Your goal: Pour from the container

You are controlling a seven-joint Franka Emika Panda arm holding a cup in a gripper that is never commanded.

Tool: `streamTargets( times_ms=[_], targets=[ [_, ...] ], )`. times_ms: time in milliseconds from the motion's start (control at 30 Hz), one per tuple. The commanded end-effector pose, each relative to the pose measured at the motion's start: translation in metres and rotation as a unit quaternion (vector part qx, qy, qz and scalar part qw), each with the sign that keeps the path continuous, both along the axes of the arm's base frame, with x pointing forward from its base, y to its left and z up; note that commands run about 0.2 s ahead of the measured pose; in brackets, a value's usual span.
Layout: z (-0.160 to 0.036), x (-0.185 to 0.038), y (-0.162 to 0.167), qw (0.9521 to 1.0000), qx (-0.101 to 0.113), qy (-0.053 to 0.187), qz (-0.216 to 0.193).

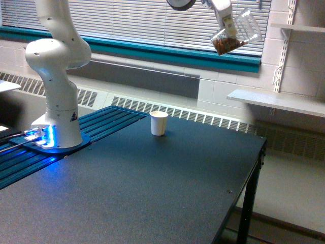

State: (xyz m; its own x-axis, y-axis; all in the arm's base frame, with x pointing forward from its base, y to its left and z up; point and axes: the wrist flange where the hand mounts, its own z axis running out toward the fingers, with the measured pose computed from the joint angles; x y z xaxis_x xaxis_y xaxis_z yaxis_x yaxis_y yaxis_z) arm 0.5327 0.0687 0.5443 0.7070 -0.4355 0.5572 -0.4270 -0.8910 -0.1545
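Note:
The container (pixel 234 34), a small clear plastic cup with brown bits pooled in its lower end, hangs tilted high at the top of the exterior view, its mouth pointing up and to the right. My gripper (pixel 227 23) is shut on it, with one white finger lying across its wall. A white paper cup (pixel 159 123) stands upright on the dark table (pixel 152 188), far below the container and well to its left.
The white arm base (pixel 56 109) with a blue glow stands at the table's left on blue slats. Window blinds and a teal sill run behind. White wall shelves (pixel 277 101) sit at the right, past the table's right edge.

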Motion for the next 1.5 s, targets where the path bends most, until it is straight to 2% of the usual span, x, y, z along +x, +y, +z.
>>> streamTargets(
  times_ms=[33,400,600,1000,1200,1500],
  targets=[
    [0.003,-0.02,0.041,0.9999,-0.001,-0.008,0.008],
    [-0.007,-0.057,0.088,0.9995,-0.016,-0.011,0.023],
    [-0.015,-0.079,0.109,0.9995,-0.015,-0.01,0.028],
    [-0.045,-0.132,0.146,0.9992,-0.021,0.014,0.03],
    [-0.056,-0.161,0.161,0.9982,-0.035,0.026,0.042],
    [-0.075,-0.191,0.177,0.9972,-0.036,0.039,0.053]
  ],
)
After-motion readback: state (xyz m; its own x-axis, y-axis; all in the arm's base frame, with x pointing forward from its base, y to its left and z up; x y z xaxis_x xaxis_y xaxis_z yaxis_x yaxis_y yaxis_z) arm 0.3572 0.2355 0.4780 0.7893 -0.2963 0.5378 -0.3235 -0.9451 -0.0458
